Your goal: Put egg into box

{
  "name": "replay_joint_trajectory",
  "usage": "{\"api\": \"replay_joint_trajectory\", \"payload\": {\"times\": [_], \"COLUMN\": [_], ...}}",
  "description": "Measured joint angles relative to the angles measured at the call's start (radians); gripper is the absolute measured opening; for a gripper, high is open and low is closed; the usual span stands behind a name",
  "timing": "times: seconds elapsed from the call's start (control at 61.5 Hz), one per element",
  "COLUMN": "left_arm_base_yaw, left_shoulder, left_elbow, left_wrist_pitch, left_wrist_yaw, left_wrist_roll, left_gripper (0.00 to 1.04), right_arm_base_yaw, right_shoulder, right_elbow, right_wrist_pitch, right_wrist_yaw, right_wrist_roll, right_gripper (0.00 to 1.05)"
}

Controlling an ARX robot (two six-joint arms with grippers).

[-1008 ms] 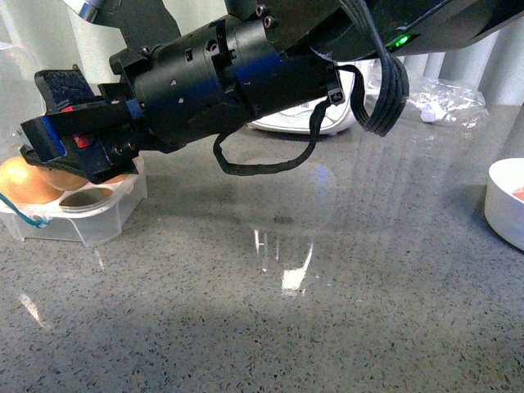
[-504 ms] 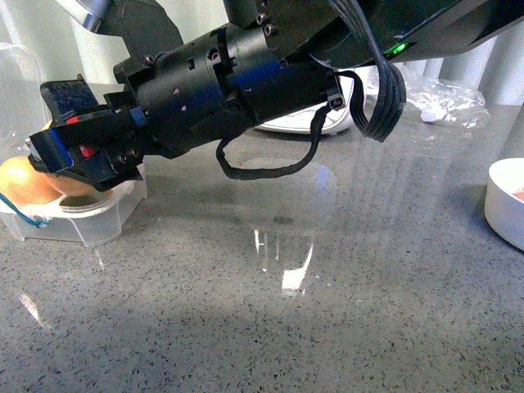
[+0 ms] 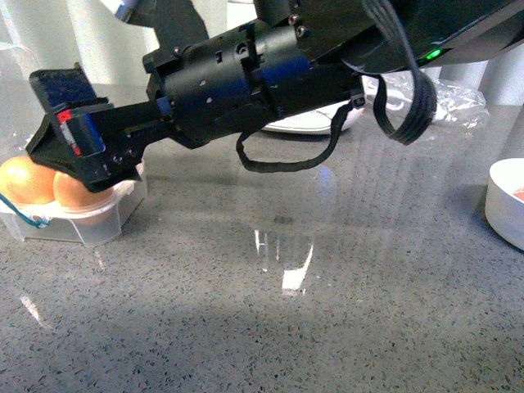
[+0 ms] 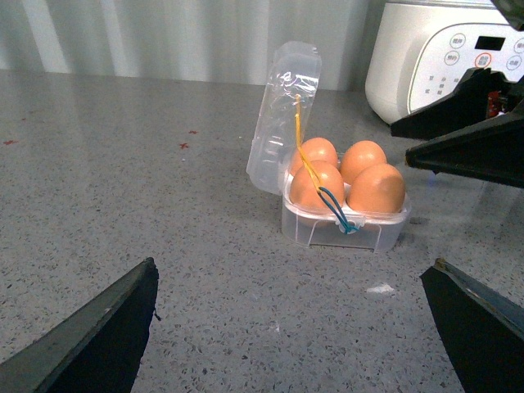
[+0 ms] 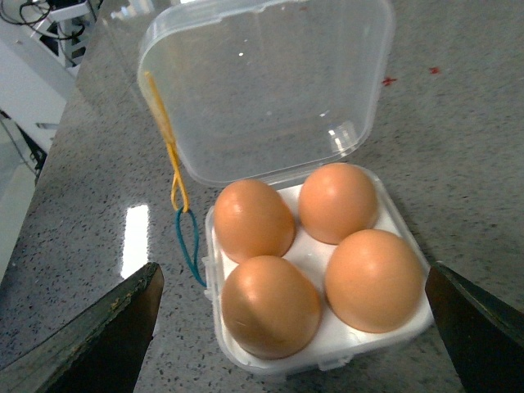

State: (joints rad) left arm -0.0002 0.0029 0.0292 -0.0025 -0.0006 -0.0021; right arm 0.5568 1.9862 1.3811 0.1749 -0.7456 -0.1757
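Lifted right gripper (image 3: 56,123) off the box (image 3: 98,223) since a second ago; it's spread wide and empty. Placed egg (image 3: 80,195) now sits in the near cell. All four cells full, lid open. Box at 9 o'clock on the table (image 3: 327,311). My left gripper (image 4: 286,327) is also spread, empty.

Right arm (image 3: 246,82) matte black, screw-studded | tool (image 3: 41,115) black, blue pads (image 3: 61,86), red mark (image 3: 64,117) | thin black cable loop (image 3: 286,164) dangling | green light (image 3: 426,56) glowing

Both wrist cameras face the box (image 4: 321,234), the right one nearer.
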Motion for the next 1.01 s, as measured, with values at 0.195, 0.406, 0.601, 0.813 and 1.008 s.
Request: {"api": "replay_joint_trajectory", "payload": {"times": [0.195,0.406,0.601,0.813,1.008], "left_arm_base_yaw": [0.0,0.0,0.0,0.0,0.0], "left_shoulder": [0.0,0.0,0.0,0.0,0.0], "left_elbow": [0.0,0.0,0.0,0.0,0.0], "left_wrist_pitch": [0.0,0.0,0.0,0.0,0.0], "left_wrist_yaw": [0.0,0.0,0.0,0.0,0.0], "left_wrist_roll": [0.0,0.0,0.0,0.0,0.0], "left_gripper": [0.98,0.98,0.98,0.98,0.98], "right_arm_base_yaw": [-0.073,-0.2,-0.354,-0.512,-0.625], "right_shoulder": [-0.085,-0.213,-0.308,-0.455,-0.668], "right_elbow": [-0.087,-0.235,-0.348,-0.459,-0.553], "right_wrist_pitch": [0.111,0.234,0.249,0.277,0.293], "right_wrist_yaw": [0.027,0.2,0.488,0.717,0.69], "right_wrist_roll": [0.06,0.154,0.21,0.174,0.14], "right_gripper": [0.98,0.98,0.98,0.98,0.89]}}
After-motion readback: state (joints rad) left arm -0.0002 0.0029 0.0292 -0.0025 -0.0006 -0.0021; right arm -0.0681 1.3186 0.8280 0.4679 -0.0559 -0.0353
